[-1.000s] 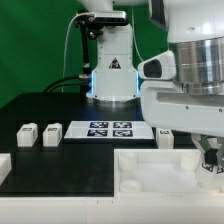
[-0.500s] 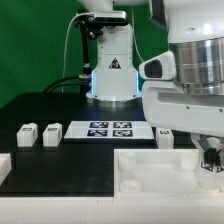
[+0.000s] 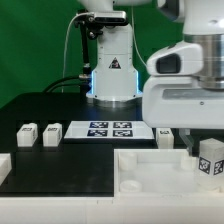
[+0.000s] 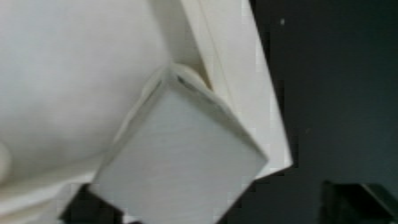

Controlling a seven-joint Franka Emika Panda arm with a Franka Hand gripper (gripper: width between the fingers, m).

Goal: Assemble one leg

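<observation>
On the black desk (image 3: 70,170), the arm (image 3: 190,90) hangs above the white tray (image 3: 150,165).
At the exterior view's right the jaws are part open above the leg (image 3: 210,162), which sits in the tray, its tag facing the camera.

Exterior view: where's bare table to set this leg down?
Free: the black table on the camera side of the marker board and the two loose legs, left of the white tray. Crowded: the exterior view's right, with tray, arm and leg.
</observation>
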